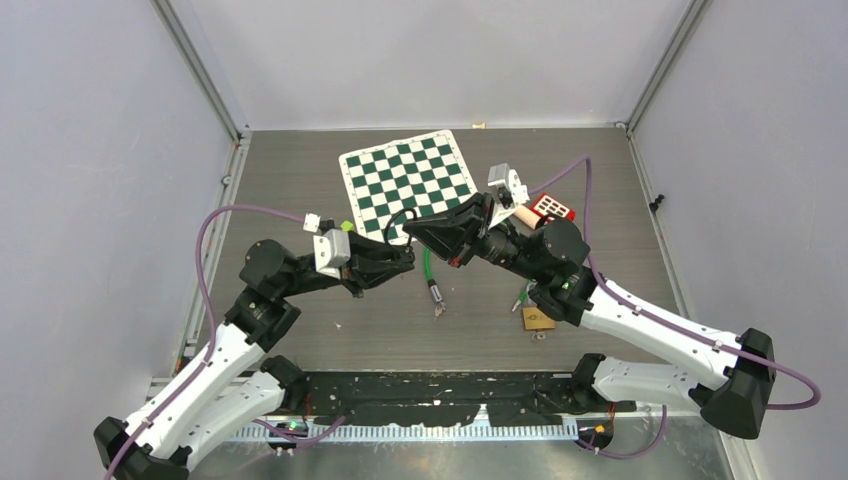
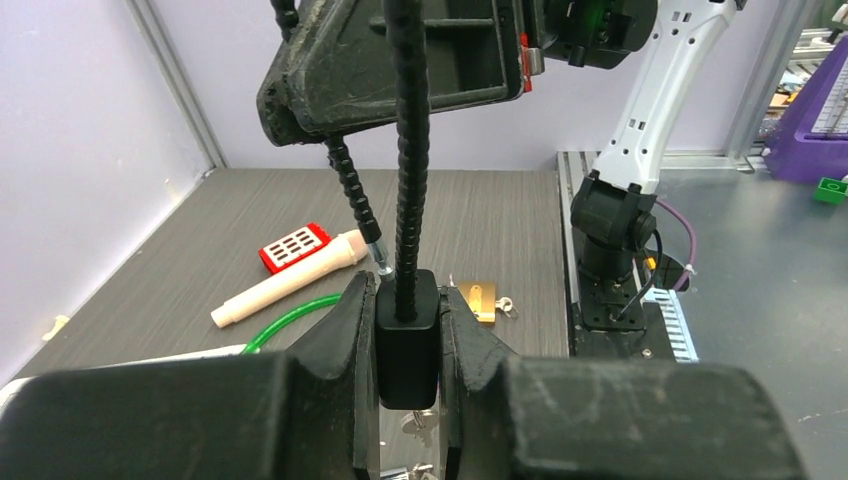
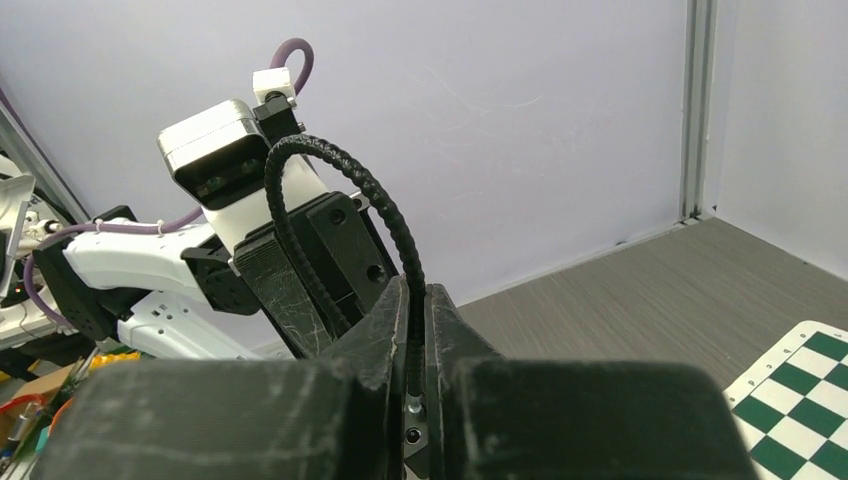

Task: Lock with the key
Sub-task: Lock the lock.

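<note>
Left gripper (image 2: 408,292) clamps the lock body (image 2: 407,345). Its cable (image 2: 404,150) bends round in a loop to the facing right gripper (image 3: 418,300), pinched on it.

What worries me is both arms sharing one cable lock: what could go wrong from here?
1. The left gripper clamps the black lock body and the right gripper is shut on its cable. Pulling apart could strain the cable or make it slip.
2. Both grippers are full while keys lie on the table, so one must let go first, and the lock might drop.
</note>
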You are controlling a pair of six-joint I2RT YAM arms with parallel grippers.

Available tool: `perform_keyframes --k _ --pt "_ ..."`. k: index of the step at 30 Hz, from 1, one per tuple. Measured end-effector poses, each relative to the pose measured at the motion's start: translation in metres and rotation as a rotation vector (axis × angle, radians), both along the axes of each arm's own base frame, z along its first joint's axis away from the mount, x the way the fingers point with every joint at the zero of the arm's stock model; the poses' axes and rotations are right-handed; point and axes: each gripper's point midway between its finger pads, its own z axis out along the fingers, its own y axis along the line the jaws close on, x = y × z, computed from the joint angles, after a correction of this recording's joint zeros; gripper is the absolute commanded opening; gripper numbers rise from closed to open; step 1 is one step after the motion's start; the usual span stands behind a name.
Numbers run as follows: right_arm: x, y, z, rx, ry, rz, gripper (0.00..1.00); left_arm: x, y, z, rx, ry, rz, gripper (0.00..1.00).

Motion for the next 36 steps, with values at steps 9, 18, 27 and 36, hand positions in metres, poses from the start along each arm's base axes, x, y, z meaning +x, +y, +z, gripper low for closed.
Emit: perform_keyframes --k 9,18,27,36 --pt "0.005 0.000 -0.005 -0.031 -0.027 -0.039 0.05 0.013 0.003 0.000 -0.004 0.007 0.074 0.00" --pt "0.009 0.001 -0.006 -0.060 -0.051 -0.061 0.05 0.015 0.007 0.003 -0.015 0.010 0.107 0.00" --pt "0.015 0.011 -0.009 -0.092 -0.077 -0.068 0.05 0.014 0.008 0.003 -0.023 0.045 0.110 0.00" --pt "0.015 0.017 -0.011 -0.119 -0.143 -0.093 0.05 0.033 0.015 0.001 -0.061 0.163 0.230 0.00"
